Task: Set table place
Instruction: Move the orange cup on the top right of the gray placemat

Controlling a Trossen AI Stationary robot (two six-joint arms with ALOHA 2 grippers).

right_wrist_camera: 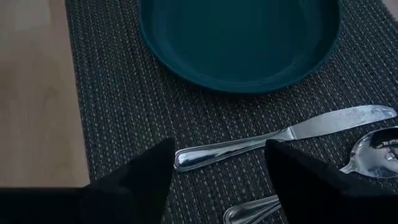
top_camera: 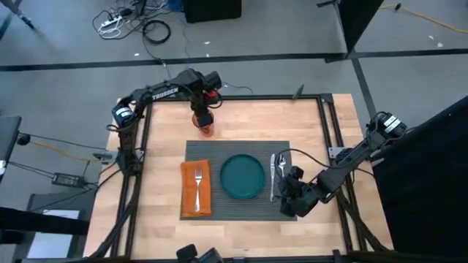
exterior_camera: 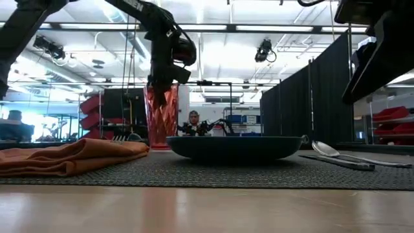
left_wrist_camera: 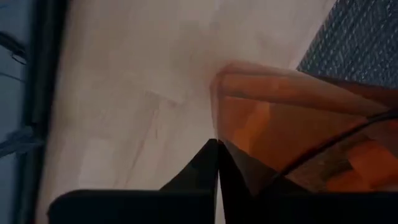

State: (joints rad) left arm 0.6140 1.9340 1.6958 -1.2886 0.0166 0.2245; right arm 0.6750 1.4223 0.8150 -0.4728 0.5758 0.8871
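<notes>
Holding the orange cup (top_camera: 205, 128) just beyond the placemat (top_camera: 238, 208) — my left gripper (top_camera: 202, 117) pinches its rim. Right gripper (right_wrist_camera: 217, 165) spread over the knife (right_wrist_camera: 283, 134), beside the plate (top_camera: 242, 176). Risk — releasing tilted tips the cup.

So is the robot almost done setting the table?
Almost. The plate sits on the mat, the fork lies on the napkin, and the knife and spoon lie beside the plate. The left end effector holds the cup by the mat's far edge; only letting go is left. The right end effector hangs open over the knife.
</notes>
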